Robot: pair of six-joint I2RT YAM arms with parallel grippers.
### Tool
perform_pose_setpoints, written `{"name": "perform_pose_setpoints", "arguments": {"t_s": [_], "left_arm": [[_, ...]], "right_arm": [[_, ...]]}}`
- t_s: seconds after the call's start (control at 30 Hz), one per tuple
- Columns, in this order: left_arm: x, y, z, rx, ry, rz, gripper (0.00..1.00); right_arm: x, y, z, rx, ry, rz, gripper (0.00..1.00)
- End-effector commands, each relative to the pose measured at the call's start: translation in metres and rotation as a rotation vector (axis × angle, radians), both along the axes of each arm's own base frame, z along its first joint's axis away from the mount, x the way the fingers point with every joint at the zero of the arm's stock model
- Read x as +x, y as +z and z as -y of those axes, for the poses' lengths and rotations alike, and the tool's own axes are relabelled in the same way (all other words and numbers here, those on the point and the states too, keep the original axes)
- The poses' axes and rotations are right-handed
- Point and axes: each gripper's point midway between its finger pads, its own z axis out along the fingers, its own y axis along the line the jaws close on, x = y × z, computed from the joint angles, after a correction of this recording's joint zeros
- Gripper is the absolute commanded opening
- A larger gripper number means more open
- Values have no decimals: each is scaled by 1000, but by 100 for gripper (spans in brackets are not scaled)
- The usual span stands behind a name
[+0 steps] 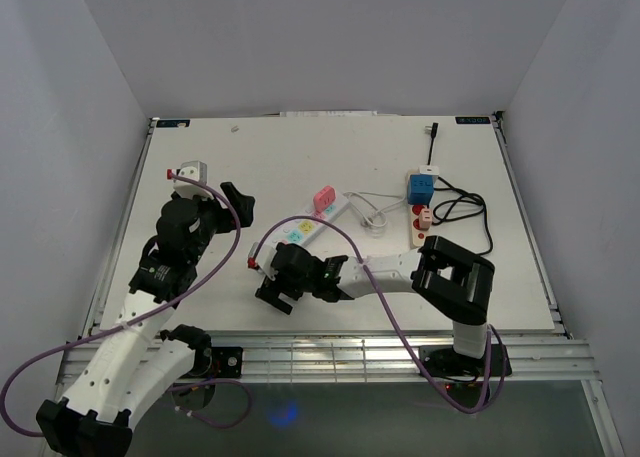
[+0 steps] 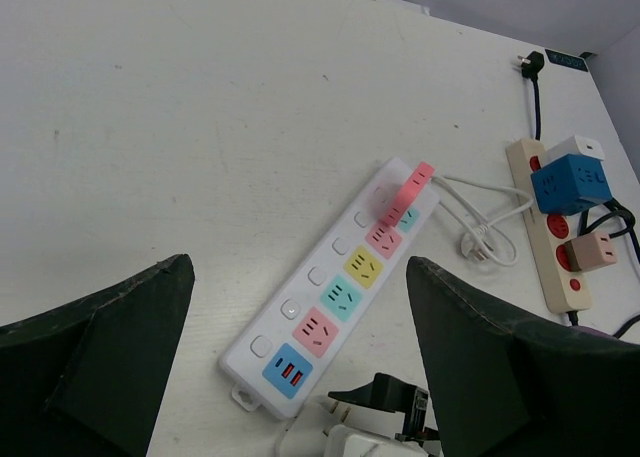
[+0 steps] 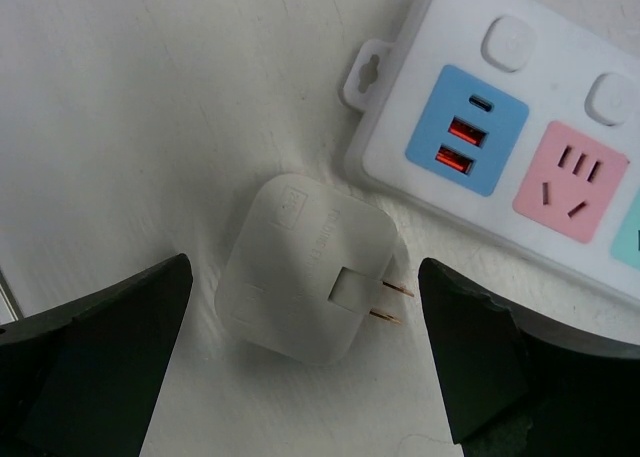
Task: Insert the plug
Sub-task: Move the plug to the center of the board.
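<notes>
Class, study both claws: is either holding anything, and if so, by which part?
Nothing is held. The right claw is open over the white plug, which lies free on the table; the left claw is open, empty.

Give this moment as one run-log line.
right gripper open above white plug; plug loose beside power strip, not inserted; left gripper open

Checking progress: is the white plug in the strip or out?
Out. The plug lies flat on the table, prongs bare, beside the strip.

White table [image 1: 300,157] (matte) between pale grey walls [image 1: 330,37]
</notes>
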Motion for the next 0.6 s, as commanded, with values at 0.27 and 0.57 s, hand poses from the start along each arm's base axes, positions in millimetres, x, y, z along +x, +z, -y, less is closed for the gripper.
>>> {"name": "perform_pose_setpoints", "arguments": {"t_s": [0.27,0.57], "left_arm": [[2,-5,-7,27,28,-11,98],[4,-9,-8,33,35,-20,98]], "right_arm": [[7,-1,-8,-15,-52,-3,79],[-2,1,-8,17,-73,-70,59]]}}
